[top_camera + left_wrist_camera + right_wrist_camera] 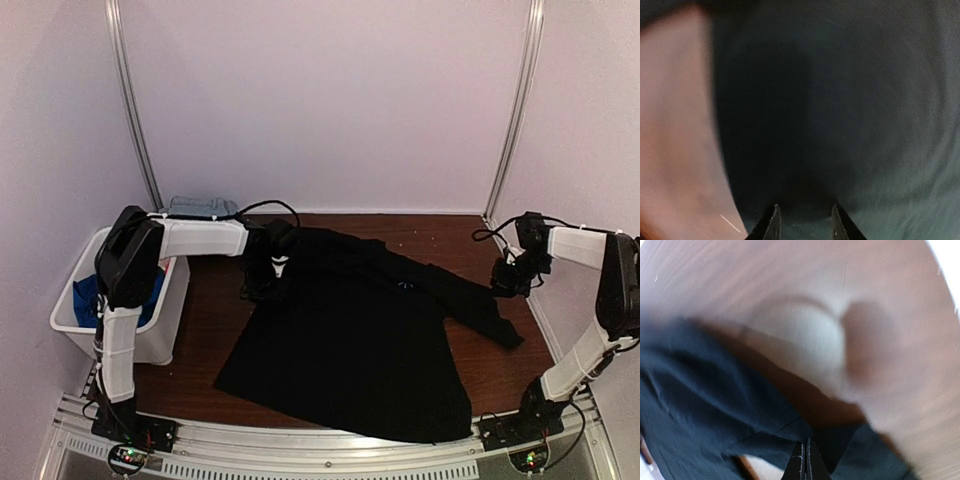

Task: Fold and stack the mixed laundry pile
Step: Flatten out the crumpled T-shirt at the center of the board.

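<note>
Lying spread nearly flat on the brown wooden bench (200, 330), the large black cloth (350, 360) takes approx. the middle, between the two arms, as we see from the top cam. Its near edge comes close to the bench's front edge. One long sleeve (470, 300) runs off to the right side, toward the right arm.

The left claw (805, 226) is at the far-left corner of this cloth, pointing down. In the left wrist cam its two fingers (771, 225) stand apart, w/ only dark fabric visible between and beyond them, so we call it part-way open. We cannot tell if the tips touch the cloth or pinch a fold. A strip of bare bench shows at the left of that view.

The right claw (804, 462) is closed, both fingers pressed together w/ no gap. It is by the sleeve, near the bench's right edge. The right wrist cam is blurred, and we cannot tell if some fabric is caught between the tips.

Other laundry is at the left side. Bright royal-blue fabric (85, 292) sits inside the white rectangular plastic bin (165, 325), which stands at the bench's left edge beside the left arm. A faded light-blue denim piece (200, 208) lies behind the bin, at the back wall, apart from the black cloth.
</note>
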You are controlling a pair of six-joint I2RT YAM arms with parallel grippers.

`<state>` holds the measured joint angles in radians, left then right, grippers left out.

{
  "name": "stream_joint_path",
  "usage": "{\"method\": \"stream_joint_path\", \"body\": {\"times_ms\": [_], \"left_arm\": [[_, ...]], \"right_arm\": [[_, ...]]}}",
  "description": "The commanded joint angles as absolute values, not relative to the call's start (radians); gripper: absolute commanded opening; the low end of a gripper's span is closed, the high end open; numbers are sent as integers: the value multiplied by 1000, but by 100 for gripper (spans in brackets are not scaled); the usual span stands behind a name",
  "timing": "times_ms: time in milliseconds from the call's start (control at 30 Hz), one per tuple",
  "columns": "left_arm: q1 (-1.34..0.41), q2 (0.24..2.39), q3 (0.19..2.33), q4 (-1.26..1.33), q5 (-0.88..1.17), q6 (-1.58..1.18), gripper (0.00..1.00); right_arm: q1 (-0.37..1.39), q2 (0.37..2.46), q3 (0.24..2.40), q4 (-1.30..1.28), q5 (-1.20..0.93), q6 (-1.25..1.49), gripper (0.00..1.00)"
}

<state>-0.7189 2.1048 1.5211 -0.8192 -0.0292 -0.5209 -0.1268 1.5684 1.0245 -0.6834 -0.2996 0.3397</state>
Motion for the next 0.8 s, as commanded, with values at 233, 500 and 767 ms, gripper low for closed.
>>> {"method": "stream_joint_path", "body": {"times_ms": [233, 500, 767], "left_arm": [[-524, 2472, 2408, -916, -91, -415, 46], [-712, 1961, 1601, -706, 62, -277, 47], [-874, 1849, 1255, -631, 37, -417, 58]], "right_arm": [[-45, 1221, 732, -641, -590, 493, 0], [-43, 1220, 833, -587, -659, 491, 0], [-43, 1355, 972, -501, -747, 516, 0]]}}
